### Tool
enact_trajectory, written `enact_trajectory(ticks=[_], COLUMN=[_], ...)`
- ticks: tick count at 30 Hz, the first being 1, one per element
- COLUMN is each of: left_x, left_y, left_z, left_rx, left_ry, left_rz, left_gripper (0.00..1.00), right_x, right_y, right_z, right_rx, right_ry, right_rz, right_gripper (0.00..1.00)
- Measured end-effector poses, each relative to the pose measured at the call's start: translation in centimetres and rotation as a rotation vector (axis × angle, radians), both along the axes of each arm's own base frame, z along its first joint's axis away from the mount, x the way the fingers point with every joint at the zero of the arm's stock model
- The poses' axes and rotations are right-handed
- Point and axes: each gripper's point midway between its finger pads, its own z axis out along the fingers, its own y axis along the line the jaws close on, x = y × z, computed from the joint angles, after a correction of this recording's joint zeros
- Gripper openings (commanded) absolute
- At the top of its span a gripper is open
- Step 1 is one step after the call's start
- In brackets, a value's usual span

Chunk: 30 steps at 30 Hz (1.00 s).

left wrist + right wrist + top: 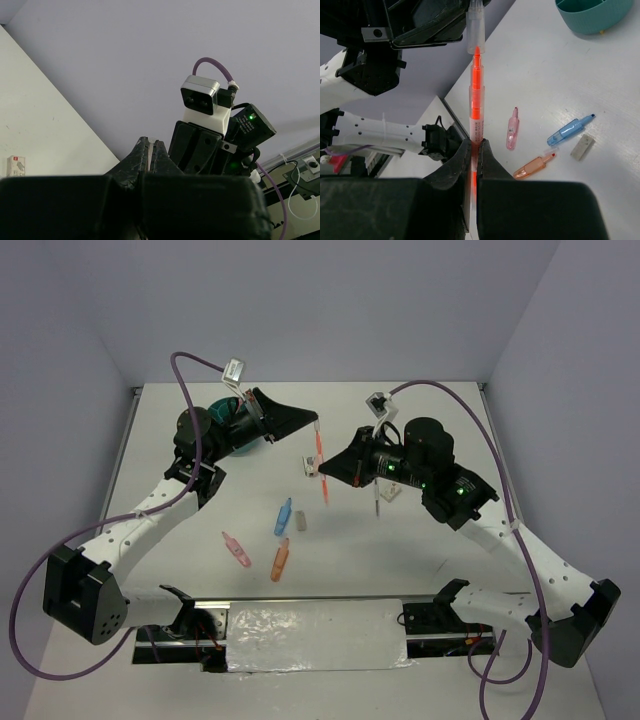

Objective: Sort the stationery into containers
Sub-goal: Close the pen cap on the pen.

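A thin orange highlighter (476, 95) hangs in the air between both arms. My right gripper (475, 146) is shut on its body. Its clear cap (475, 30) sits in my left gripper (315, 426), which is shut on it; a pale sliver shows between the closed jaws of the left gripper (151, 143). In the top view the orange highlighter (321, 465) runs down to my right gripper (326, 480). On the table lie a pink marker (236, 549), a blue marker (284, 517), an orange marker (280, 559) and a grey eraser (301, 521). The teal container (230, 425) is partly hidden behind the left arm.
A small silvery item (310, 466) lies under the held highlighter. A small white item (390, 493) and a thin pen (377, 502) lie by the right arm. The teal container's rim (592, 17) shows at the upper right of the right wrist view. A foil-covered strip (315, 635) lines the near edge.
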Motion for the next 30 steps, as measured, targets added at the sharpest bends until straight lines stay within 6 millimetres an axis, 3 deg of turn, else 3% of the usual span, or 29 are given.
enact_trajectory(ticks=[21,25,30], left_x=[-0.2,-0.2,0.1], left_y=[-0.2,-0.3,-0.4], left_z=[-0.2,-0.2,0.4], left_rx=[0.006,0.005,0.009], left_ry=[-0.002,0.002,-0.019], left_rz=[-0.015,-0.015,0.019], left_gripper=[0.0,0.1,0.31], right_x=[1.0,1.6,2.4], right_y=[0.0,0.0,0.1], right_z=[1.1,1.3,1.9], right_rx=[-0.012,-0.022,-0.05], right_ry=[-0.008,-0.032,-0.078], right_rz=[-0.036,-0.051,-0.055], right_gripper=[0.0,0.0,0.0])
